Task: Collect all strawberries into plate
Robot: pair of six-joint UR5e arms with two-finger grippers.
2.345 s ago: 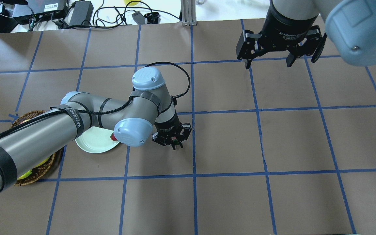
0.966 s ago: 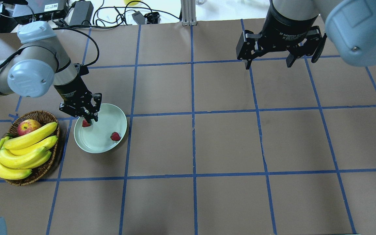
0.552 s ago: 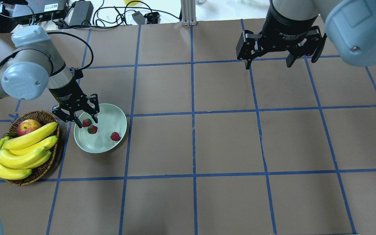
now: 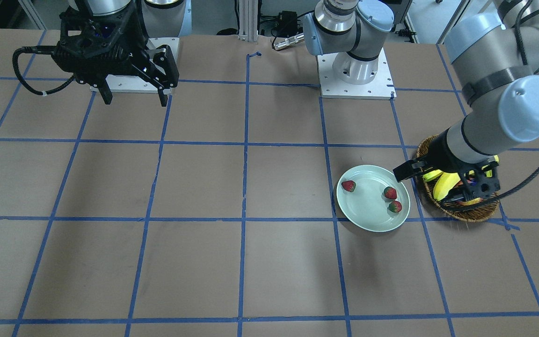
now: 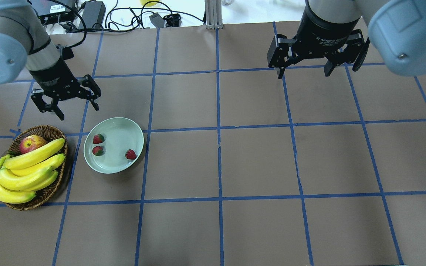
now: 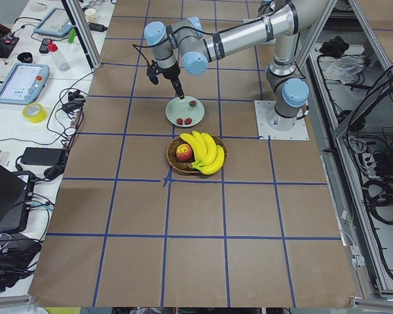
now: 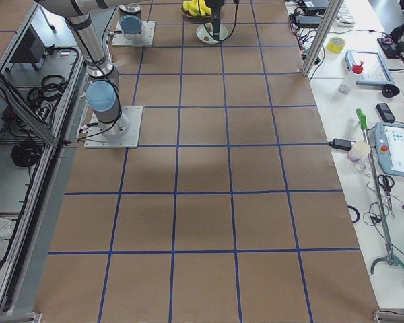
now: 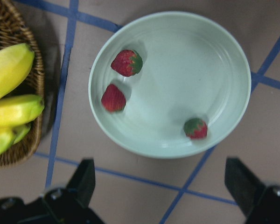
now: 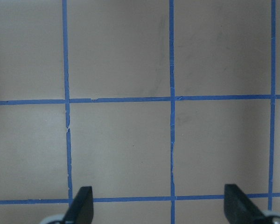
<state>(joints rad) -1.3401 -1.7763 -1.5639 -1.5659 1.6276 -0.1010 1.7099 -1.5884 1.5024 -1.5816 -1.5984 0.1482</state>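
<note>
At the far left of the surface [image 5: 257,162] sits a wicker basket [image 5: 50,130] holding bananas [image 5: 24,170] and an apple [image 5: 31,143]. Up above, just past the basket and the plate, hangs the left gripper [image 5: 79,113], its jaws spread wide and holding nothing. Just beside the basket, to its right, is the pale green plate [image 5: 122,129], and all 3 strawberries [image 5: 98,139] lie inside it. 2 of them are close together by the rim on the basket side, and the 3rd is apart, near the opposite rim. Well off to the right, over bare brown paper and blue tape lines, the right gripper [image 5: 304,74] hovers with its jaws wide apart and empty too.
</note>
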